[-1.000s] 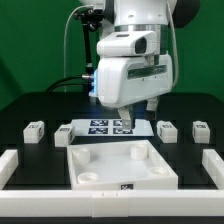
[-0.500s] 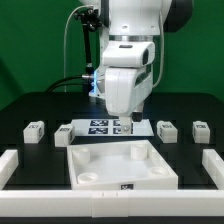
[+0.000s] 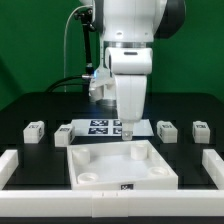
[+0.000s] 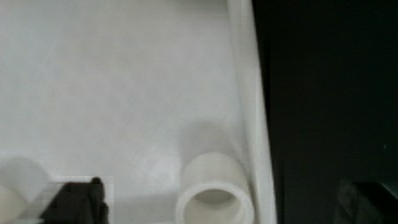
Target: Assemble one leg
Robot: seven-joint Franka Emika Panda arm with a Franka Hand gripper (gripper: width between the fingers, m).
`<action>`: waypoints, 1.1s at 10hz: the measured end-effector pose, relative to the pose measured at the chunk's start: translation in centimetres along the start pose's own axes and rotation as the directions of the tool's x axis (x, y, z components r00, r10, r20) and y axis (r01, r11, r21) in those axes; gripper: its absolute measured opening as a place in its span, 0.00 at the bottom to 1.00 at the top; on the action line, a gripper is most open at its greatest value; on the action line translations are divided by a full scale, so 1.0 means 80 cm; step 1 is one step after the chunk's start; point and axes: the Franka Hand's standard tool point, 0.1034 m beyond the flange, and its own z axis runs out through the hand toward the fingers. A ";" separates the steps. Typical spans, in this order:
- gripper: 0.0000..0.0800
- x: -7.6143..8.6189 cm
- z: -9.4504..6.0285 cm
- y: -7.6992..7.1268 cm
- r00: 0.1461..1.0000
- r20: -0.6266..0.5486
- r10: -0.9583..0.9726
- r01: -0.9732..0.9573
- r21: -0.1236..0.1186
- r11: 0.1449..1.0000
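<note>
Gripper point(image 3: 127, 134) turned over tray point(image 3: 163, 172); only wrist view shows fingers point(image 4: 73, 203) apart.

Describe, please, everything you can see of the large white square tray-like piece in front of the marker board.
The tray-like piece looks like matte white plastic: a shallow square with a raised rim, round sockets in its corners and a small black-and-white tag on its front edge. It lies flat on the black table, just in front of the marker board. The open gripper hangs over its far corner on the exterior view's right; contact cannot be judged.
</note>
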 end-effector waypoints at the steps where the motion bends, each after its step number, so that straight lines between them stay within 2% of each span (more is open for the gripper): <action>1: 0.81 -0.004 0.009 -0.004 1.000 -0.003 -0.007 0.007 0.013 1.000; 4: 0.81 -0.014 0.031 -0.017 1.000 -0.011 -0.016 0.017 0.045 0.999; 5: 0.81 -0.016 0.032 -0.019 1.000 -0.011 -0.009 0.009 0.048 0.999; 7: 0.81 -0.010 0.041 -0.027 1.000 -0.016 -0.005 0.006 0.065 0.998; 9: 0.81 -0.005 0.044 -0.028 1.000 -0.017 0.015 -0.014 0.070 0.997; 11: 0.45 -0.006 0.044 -0.029 1.000 -0.017 0.018 -0.016 0.071 0.997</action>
